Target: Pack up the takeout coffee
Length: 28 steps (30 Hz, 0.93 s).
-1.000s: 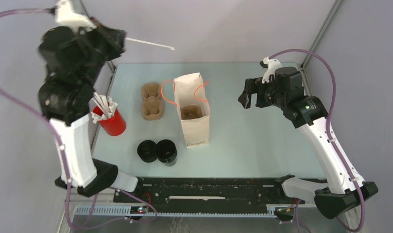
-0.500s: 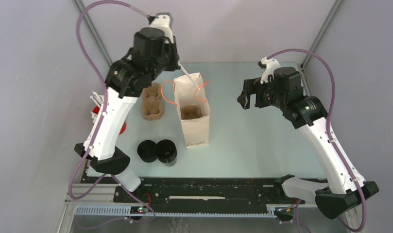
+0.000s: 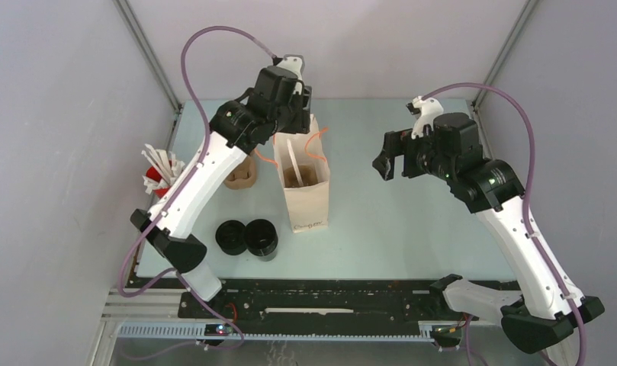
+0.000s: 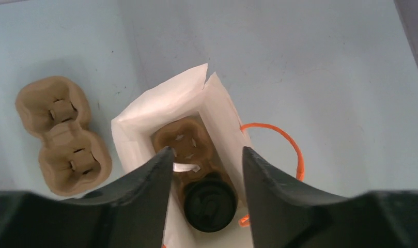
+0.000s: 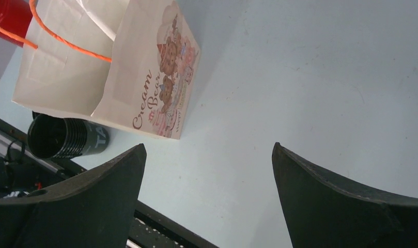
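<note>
Standing on the pale teal table [image 3: 412, 229] between grey walls, a paper bag [image 3: 306, 206] is overhung by the left gripper [image 4: 206, 152], jaws parted; the right gripper [image 5: 209, 146] is spread wide, empty.

Three black cups [image 3: 261, 238], two pulp carriers [image 4: 62, 137], one bag [image 3: 309, 202], one red cup [image 5: 8, 13].

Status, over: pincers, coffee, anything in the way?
Left pincer open over paper bag. Right pincer open, empty. One coffee cup in bag's carrier, two coffee cups on table. White stick inside bag.
</note>
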{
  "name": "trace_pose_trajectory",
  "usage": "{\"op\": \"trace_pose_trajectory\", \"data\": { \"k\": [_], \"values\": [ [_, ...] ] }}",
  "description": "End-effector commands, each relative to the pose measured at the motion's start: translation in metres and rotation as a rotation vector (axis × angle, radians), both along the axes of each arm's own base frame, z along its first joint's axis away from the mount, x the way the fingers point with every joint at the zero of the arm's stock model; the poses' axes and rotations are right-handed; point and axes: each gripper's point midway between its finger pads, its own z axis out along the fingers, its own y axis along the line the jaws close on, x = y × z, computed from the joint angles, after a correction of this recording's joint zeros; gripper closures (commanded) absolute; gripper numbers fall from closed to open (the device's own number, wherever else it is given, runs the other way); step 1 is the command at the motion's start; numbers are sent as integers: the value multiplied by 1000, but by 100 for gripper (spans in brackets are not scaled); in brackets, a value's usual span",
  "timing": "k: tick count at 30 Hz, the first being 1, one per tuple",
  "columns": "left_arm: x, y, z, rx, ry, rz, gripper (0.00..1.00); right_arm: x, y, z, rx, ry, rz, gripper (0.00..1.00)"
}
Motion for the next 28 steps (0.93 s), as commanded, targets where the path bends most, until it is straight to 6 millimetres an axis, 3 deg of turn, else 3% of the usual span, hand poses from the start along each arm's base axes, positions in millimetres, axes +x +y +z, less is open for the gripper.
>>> {"op": "trace_pose_trajectory", "data": {
  "k": [1,5,8,9,11,16,19,22,28],
  "values": [
    [-16,11,72,-150,-139,26,39,-9,-15,29,86,0,-87,0],
    [-45,29,125,-235,-226,2,27,-13,-27,60,102,-32,-128,0],
    [-71,45,154,-289,-281,-24,24,-17,-38,80,98,-100,-160,0],
    [-80,51,159,-300,-297,-36,23,-17,-44,86,100,-133,-188,0],
    [-98,67,164,-314,-328,-34,11,-26,-58,101,128,-211,-245,0],
    [-148,118,194,-360,-481,-15,3,-62,-82,150,230,-421,-276,0],
    [-176,148,217,-391,-581,3,0,-76,-94,167,264,-498,-305,0],
    [-193,166,229,-400,-636,12,0,-85,-103,174,280,-523,-335,0],
    [-210,177,225,-403,-660,-5,0,-97,-106,182,331,-535,-333,0]
  ]
}}
